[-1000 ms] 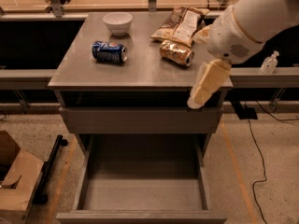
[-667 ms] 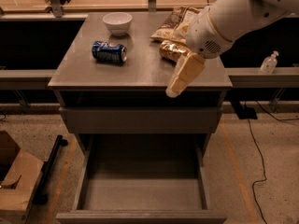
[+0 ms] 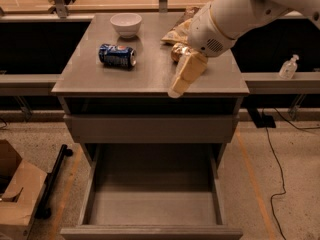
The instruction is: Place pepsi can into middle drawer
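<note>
- Gripper (image 3: 178,85): hangs over the front right part of the cabinet top (image 3: 105,81), tips angled down and to the left, just above the front edge. I see it side-on, and it is wide open. Nothing is visibly held in it.
- Pepsi can (image 3: 117,55): lies on its side on the left part of the cabinet top, one silver end facing right, well apart from my gripper. Not yet grasped.
- Being on its side, it could roll if nudged along the top. I judge that a grasp across the body suits it better than one over the ends.
- Gold-brown can (image 3: 176,53): sits just behind my gripper, partly hidden by it. This is the wrong can and is closer to me than the target, so there is a risk of bumping it.
- Snack bag (image 3: 176,31) lies behind that can. A white bowl (image 3: 125,23) stands at the back left, behind the pepsi can and apart from it.
- Middle drawer (image 3: 89,196): pulled fully out below the closed drawer front (image 3: 150,129), floor bare, so nothing blocks a drop from above.
- Step in hand, as I judge it: approach. Next I need to cross leftward over the top to the pepsi can, then carry it forward past the edge and down into the drawer.
- Surroundings: cardboard box (image 3: 17,194) on the floor at left, small clear bottle (image 3: 289,66) on the ledge at right. Neither is in the path.
</note>
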You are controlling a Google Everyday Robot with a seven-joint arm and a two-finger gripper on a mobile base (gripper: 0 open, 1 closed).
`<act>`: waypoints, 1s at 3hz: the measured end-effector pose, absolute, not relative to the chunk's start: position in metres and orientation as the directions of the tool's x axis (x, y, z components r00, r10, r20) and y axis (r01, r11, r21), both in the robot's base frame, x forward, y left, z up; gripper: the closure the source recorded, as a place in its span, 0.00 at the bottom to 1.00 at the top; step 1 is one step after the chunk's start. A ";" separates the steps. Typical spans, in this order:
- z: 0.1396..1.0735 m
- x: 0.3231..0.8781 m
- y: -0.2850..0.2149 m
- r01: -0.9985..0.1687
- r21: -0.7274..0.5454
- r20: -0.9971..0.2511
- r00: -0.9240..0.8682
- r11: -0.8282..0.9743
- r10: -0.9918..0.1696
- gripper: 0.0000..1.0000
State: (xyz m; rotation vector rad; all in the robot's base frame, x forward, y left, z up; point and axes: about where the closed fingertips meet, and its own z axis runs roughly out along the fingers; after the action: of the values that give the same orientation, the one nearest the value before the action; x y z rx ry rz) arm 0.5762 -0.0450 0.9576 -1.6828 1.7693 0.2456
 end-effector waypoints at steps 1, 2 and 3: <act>0.957 0.634 -0.008 -0.923 -0.360 -0.601 0.120 0.134 -0.790 0.00; 0.941 0.679 0.014 -0.923 -0.356 -0.621 0.113 0.150 -0.776 0.00; 0.921 0.720 0.044 -0.931 -0.335 -0.656 0.119 0.146 -0.745 0.00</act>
State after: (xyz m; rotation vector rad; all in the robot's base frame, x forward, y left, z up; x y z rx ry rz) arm 0.7200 0.0444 0.9207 -1.6376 1.6634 0.3084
